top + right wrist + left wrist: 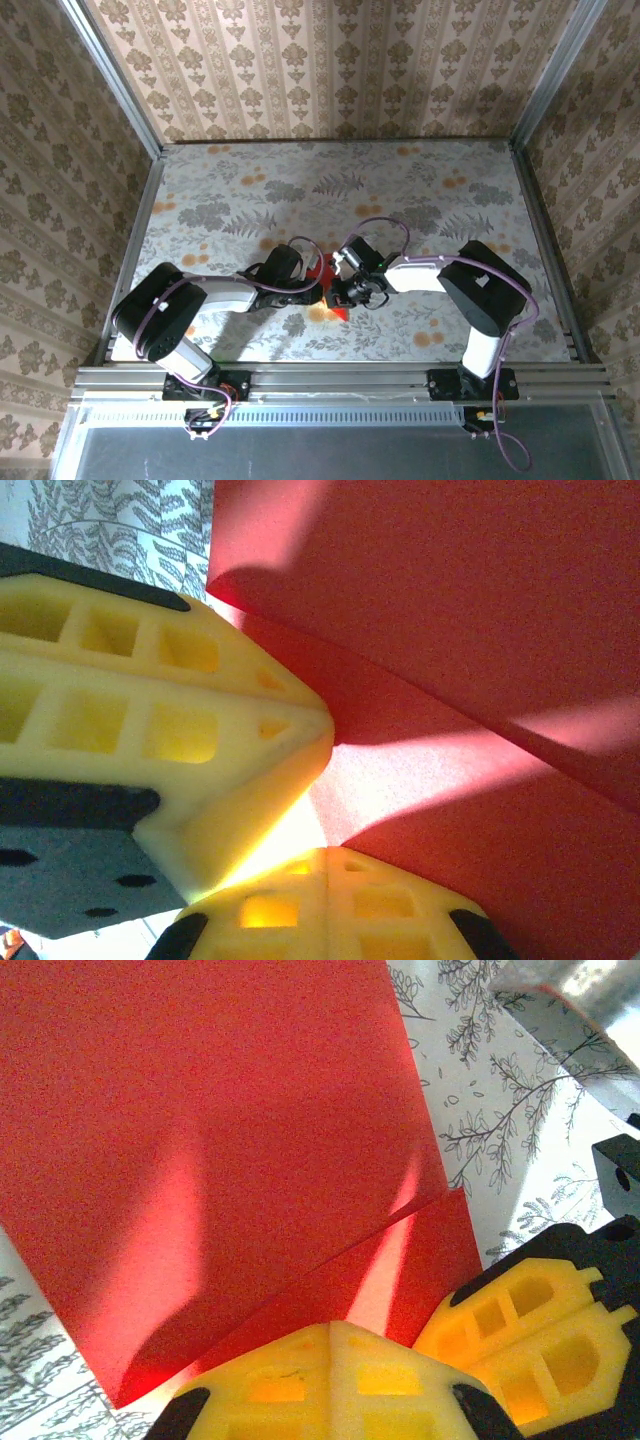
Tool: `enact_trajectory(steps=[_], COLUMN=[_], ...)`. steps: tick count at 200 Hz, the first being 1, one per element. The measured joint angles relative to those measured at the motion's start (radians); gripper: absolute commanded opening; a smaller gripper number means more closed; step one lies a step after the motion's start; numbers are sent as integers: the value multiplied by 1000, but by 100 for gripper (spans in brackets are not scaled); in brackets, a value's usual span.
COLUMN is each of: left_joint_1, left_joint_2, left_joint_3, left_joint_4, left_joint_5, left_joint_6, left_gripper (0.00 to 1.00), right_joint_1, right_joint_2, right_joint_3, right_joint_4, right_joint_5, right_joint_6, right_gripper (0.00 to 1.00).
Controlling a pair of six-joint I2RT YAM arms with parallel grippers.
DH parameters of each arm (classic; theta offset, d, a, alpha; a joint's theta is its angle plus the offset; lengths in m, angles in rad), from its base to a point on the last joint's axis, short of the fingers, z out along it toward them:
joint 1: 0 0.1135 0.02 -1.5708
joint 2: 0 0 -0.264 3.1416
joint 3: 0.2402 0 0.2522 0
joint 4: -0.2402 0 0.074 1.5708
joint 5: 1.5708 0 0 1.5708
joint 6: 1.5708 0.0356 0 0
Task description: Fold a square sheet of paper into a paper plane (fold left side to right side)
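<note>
The square sheet of paper (340, 312) lies mid-table, mostly hidden under the two wrists. Seen from the left wrist, the red sheet (200, 1130) has one layer lying over another, its edge running diagonally. My left gripper (332, 1328) is shut, yellow fingertips together and pressing down on the paper with nothing between them. My right gripper (329, 854) is also shut, its tips on the red sheet (480, 600) right beside the left gripper's fingers (200, 730). In the top view the left gripper (316, 290) and right gripper (350, 292) meet tip to tip over the paper.
The floral tabletop (250, 190) stretches behind and to both sides of the arms. Patterned walls with metal corner posts (110, 80) enclose it. A metal rail (340, 378) runs along the near edge by the arm bases.
</note>
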Motion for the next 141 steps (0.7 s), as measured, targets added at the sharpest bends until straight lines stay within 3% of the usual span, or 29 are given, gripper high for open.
enact_trajectory(steps=[98, 141], left_joint_1=[-6, -9], left_joint_2=[0, -2], left_joint_3=[0, 0], left_joint_4=[-1, 2], left_joint_5=[7, 7], left_joint_6=[-14, -65], left_gripper=[0, 0], right_joint_1=[-29, -88], right_joint_2=[-201, -311], right_joint_3=[-180, -183], right_joint_4=[-82, -118], right_joint_5=[-8, -10], right_joint_6=[14, -19], right_gripper=[0, 15])
